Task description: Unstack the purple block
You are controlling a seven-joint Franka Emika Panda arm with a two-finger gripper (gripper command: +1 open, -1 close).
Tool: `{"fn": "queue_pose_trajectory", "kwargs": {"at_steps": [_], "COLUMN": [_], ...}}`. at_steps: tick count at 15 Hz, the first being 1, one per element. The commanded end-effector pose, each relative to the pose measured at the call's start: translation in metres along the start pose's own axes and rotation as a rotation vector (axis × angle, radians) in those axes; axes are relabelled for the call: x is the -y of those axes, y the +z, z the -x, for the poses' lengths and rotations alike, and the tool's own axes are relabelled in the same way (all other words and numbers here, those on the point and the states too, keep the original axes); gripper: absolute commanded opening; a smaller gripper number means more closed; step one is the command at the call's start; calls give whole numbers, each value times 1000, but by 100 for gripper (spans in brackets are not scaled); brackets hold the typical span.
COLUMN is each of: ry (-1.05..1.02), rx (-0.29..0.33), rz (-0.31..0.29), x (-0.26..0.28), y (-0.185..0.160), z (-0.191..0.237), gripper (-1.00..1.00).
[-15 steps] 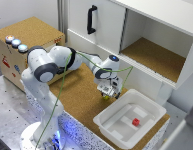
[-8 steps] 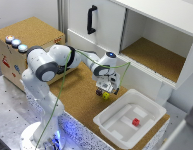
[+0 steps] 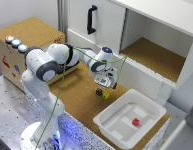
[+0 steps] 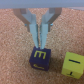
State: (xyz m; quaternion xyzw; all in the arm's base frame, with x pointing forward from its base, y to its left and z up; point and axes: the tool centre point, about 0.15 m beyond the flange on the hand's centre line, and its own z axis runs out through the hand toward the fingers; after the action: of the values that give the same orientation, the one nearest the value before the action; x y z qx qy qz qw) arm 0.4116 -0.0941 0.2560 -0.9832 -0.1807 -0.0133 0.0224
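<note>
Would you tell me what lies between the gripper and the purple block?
Nothing: in the wrist view the gripper's fingertips overlap the upper edge of the purple block.

Yellow cube [image 4: 73, 62] seemingly crowding purple block [image 4: 39, 58]

From the wrist camera my claw [image 4: 39, 34] is soft with blur, and its upper body is cut off by the frame edge. The small yellow cube [image 4: 74, 64], at three o'clock of the small dark purple cube [image 4: 39, 58], is cropped, so I see only part of it. The purple cube's bottom edge smears into shadow. In the exterior view I cannot read either cube's markings; both are too small. The claw's fingertips there are too blurred to judge their gap.
</note>
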Motion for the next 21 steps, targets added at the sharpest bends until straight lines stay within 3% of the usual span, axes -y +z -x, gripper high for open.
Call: {"fn": "queue_pose_trajectory", "kwargs": {"at_steps": [1,11,14,15,21], "ry": [-20,160,233,253,276], "rx": [19,30,5,4,29], "rz": [18,12,46,54,78], "x": [10,14,10,6,2], "y": [13,48,52,54,54], "z": [3,-7,-10,-10,3], "gripper": [100,100,100,-100,-100]}}
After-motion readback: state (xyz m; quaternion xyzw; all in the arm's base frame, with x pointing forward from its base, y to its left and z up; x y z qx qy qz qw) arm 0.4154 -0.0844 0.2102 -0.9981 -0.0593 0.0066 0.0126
